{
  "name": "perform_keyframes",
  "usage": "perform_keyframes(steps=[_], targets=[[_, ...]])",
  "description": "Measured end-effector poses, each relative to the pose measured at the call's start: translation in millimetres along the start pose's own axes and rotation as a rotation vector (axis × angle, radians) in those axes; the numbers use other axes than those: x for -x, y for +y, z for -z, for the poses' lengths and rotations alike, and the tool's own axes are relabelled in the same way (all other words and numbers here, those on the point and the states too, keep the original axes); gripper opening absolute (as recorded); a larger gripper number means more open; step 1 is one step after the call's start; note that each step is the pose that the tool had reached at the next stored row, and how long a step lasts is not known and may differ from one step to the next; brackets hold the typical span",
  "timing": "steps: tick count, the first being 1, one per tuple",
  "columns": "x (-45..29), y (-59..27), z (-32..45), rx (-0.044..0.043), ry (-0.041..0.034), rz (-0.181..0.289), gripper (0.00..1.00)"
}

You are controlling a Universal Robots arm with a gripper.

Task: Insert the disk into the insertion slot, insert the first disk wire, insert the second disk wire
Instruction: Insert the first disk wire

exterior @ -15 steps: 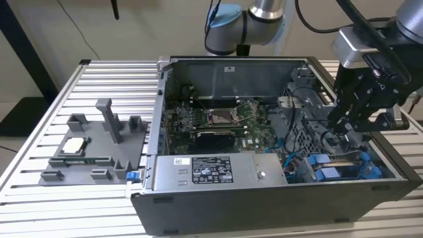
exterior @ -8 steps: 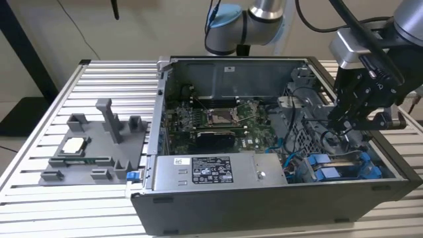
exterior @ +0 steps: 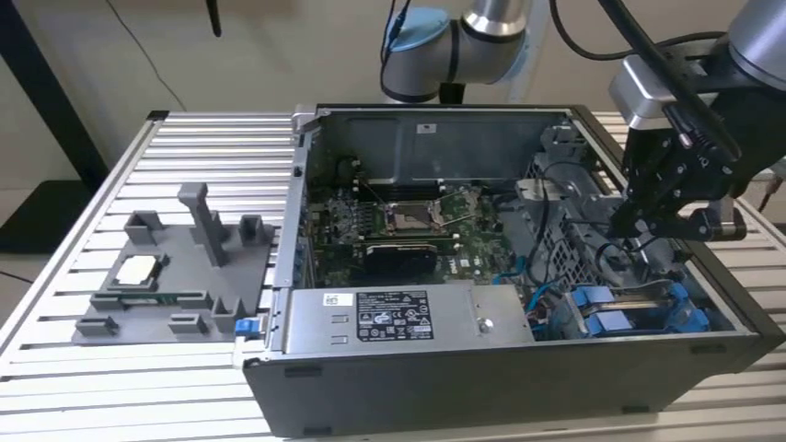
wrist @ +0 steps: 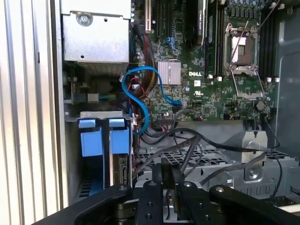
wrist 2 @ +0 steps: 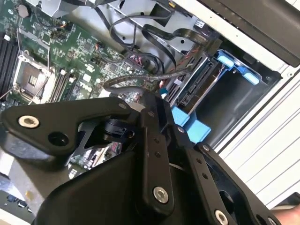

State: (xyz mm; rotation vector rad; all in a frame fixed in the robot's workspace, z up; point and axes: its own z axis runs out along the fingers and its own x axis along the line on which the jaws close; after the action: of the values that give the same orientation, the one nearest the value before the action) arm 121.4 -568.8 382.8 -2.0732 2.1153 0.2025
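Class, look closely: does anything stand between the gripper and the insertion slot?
Yes. Black cables loop over the metal drive cage just ahead of the gripper; a blue cable curls beside the insertion slot.

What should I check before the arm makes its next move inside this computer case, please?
1. Case open, interior reachable: ok.
2. Gripper over the drive end of the case, at the exterior view's right: ok.
3. Disk fully seated in the insertion slot: cannot tell.
4. Either wire plugged into the disk: cannot tell.
5. Black cables clear of the gripper's path: probably not ok; they cross close in front of it in the first wrist view.
6. Blue cable clear of the slot: cannot tell; it loops right beside it.
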Motion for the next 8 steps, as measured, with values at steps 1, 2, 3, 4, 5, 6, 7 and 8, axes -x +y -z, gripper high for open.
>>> perform_keyframes(steps=[1, 2, 3, 4, 5, 6, 7, 8], targets=[[0.0, 0.0, 0.0, -0.0002, -0.0001, 0.0, 0.19], [0.0, 0.0, -0.1, -0.0002, -0.0002, 0.0, 0.19], [0.0, 0.0, 0.0, -0.0003, -0.0001, 0.0, 0.19], [0.0, 0.0, -0.1, -0.0003, -0.0002, 0.0, 0.19], [0.0, 0.0, -0.1, -0.0003, -0.0002, 0.0, 0.19], [0.0, 0.0, -0.1, -0.0003, -0.0002, 0.0, 0.19], [0.0, 0.0, -0.1, -0.0004, -0.0002, -0.001, 0.19], [0.0, 0.0, -0.1, -0.0004, -0.0002, -0.001, 0.19]])
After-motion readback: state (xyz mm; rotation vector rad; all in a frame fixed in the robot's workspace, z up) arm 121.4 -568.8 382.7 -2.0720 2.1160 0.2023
